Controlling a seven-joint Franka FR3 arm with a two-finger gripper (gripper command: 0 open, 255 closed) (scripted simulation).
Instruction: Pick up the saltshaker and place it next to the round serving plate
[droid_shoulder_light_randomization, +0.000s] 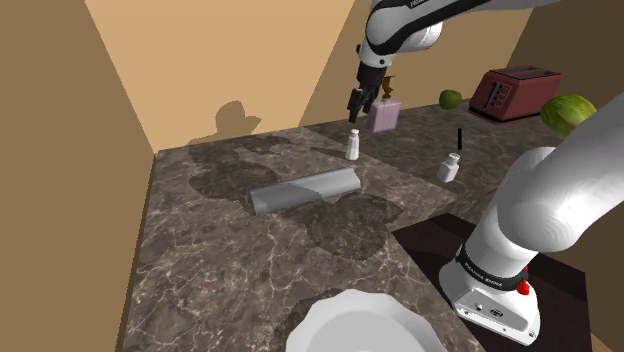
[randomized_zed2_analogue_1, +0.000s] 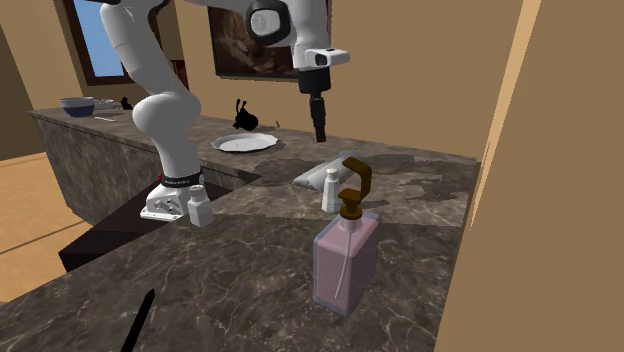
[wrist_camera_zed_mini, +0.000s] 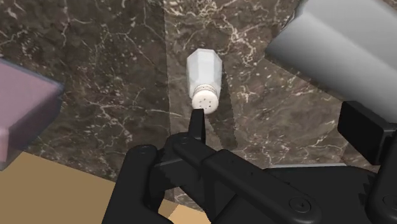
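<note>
Saltshaker (wrist_camera_zed_mini: 205, 79), white faceted body, dotted round cap, upright on dark veined counter (droid_shoulder_light_randomization: 230, 250) below spread, empty gripper (droid_shoulder_light_randomization: 359, 110).

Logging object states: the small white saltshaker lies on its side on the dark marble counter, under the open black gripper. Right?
No: the small white saltshaker stands upright on the dark marble counter, under the open black gripper; the shoulder view shows it.
</note>
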